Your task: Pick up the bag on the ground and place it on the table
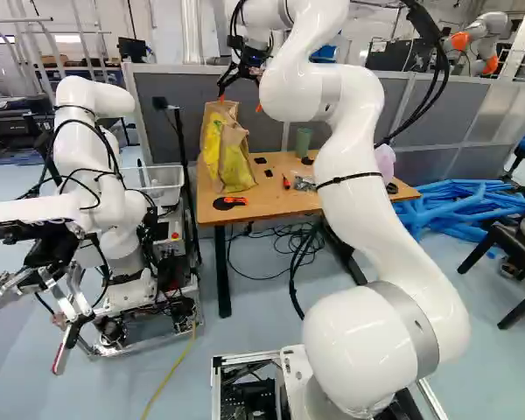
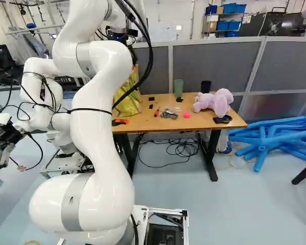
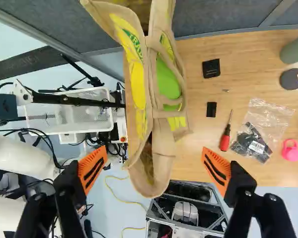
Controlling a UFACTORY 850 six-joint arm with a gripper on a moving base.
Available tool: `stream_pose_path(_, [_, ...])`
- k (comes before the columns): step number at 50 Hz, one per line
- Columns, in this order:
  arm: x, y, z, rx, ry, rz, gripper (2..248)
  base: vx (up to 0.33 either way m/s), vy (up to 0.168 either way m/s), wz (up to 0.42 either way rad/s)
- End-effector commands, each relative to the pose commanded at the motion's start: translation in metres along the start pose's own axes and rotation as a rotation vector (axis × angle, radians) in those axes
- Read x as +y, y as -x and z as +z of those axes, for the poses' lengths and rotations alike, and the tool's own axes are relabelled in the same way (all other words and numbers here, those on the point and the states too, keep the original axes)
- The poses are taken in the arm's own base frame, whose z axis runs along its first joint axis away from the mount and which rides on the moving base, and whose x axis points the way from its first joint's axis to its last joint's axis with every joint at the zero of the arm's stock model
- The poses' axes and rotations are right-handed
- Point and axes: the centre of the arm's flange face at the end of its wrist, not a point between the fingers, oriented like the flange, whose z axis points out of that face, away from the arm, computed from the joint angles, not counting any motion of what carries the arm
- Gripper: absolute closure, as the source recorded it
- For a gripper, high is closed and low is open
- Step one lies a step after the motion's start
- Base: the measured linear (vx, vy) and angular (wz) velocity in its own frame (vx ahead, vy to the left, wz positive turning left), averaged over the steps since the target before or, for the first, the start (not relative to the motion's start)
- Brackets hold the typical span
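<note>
The shopping bag (image 1: pixel 228 157) is standing upright on the wooden table (image 1: pixel 276 203), seemingly self-supported; above the table, the gripper (image 3: pixel 154 166) is holding nothing, fingers wide apart.

Partition (image 2: pixel 214 64): gray panels behind the wooden counter (image 2: pixel 188 123)
Floor (image 2: pixel 255 204): pale blue
Wall (image 2: pixel 166 16): white
Chair (image 1: pixel 513 241): dark, perhaps padded, partly visible

Bag (image 1: pixel 234 166): tan, yellow and green panels, looped handles. Pose upright, sides creased, mouth parted as seen in wrist view. Base rests on the counter (image 1: pixel 280 205), at its left end in the left base view. Counter: level, light-brown wood-grain top; dark legs, standing on the floor.
</note>
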Motion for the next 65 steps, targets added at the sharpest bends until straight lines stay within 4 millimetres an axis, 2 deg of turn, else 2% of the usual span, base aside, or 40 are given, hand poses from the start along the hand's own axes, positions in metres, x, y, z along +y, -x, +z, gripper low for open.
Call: stream_pose_path(65, [0.0000,0.0000,0.0000,0.000,0.000,0.000,3,-0.118,-0.060,0.021])
